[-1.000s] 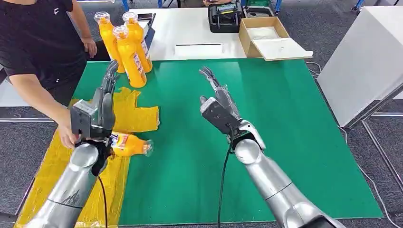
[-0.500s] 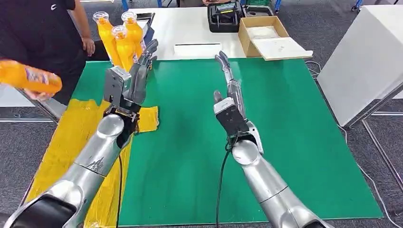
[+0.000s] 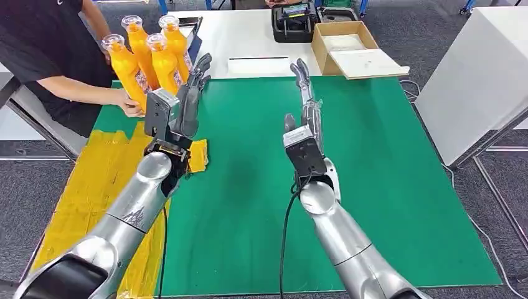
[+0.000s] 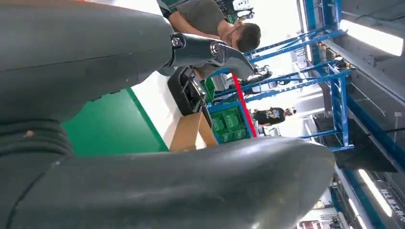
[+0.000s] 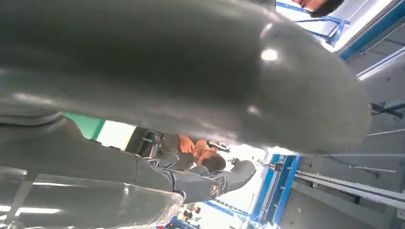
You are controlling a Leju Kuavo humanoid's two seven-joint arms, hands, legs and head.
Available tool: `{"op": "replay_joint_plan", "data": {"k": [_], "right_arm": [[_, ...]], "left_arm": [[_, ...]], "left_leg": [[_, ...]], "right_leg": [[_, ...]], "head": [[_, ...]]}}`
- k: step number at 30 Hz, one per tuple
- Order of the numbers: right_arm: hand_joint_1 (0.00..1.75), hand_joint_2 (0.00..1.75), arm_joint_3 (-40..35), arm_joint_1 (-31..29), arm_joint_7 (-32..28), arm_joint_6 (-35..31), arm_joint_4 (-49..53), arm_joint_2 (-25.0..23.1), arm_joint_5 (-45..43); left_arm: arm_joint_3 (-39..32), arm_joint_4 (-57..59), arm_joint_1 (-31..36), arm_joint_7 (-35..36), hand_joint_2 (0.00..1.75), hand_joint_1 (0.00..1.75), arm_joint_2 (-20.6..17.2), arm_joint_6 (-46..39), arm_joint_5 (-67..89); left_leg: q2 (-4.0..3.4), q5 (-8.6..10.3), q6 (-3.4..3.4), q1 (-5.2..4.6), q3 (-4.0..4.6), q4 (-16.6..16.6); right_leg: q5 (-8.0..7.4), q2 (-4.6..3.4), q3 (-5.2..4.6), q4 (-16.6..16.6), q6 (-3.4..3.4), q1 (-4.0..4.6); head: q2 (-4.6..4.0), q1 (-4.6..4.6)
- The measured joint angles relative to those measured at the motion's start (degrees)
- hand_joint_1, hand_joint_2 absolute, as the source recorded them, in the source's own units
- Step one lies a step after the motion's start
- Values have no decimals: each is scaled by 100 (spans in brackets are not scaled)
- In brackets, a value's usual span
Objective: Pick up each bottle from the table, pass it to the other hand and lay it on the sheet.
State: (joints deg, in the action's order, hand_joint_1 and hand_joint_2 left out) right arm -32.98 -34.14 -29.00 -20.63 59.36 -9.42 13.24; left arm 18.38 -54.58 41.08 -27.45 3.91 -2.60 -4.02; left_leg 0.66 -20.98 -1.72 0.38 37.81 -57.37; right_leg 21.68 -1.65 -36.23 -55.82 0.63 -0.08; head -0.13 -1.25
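Note:
Several orange bottles [image 3: 163,61] stand upright in a cluster at the back left corner of the green mat [image 3: 386,187]. A person's hand [image 3: 129,103] holds the leftmost bottle [image 3: 121,70] at its base. The yellow sheet [image 3: 93,187] lies along the mat's left side with no bottle on it. My left hand [image 3: 187,104] is raised just right of the bottles, fingers straight and apart, holding nothing. My right hand [image 3: 307,115] is raised over the middle of the mat, fingers stretched forward, holding nothing. The left wrist view has the thick thumb [image 4: 167,191] and a dark finger [image 4: 210,50] apart.
A person in a black shirt [image 3: 43,43] leans in at the back left. Behind the mat a white table [image 3: 249,43] carries a black device [image 3: 294,22] and an open cardboard box [image 3: 348,47]. A white cabinet [image 3: 479,75] stands at the right.
The person lifted the bottle off the sheet and set it upright beside the others. My left hand rose from the sheet towards the bottles. My right hand reached further forward.

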Motion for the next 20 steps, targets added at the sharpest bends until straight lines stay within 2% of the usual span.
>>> {"op": "replay_joint_plan", "data": {"k": [20], "right_arm": [[0,0,-15,25,17,-28,153,-26,53]], "left_arm": [[-52,-249,-251,153,0,0,-35,-90,273]], "left_leg": [[1,0,0,1,2,1]], "right_leg": [[0,0,0,0,0,1]], "head": [[0,0]]}}
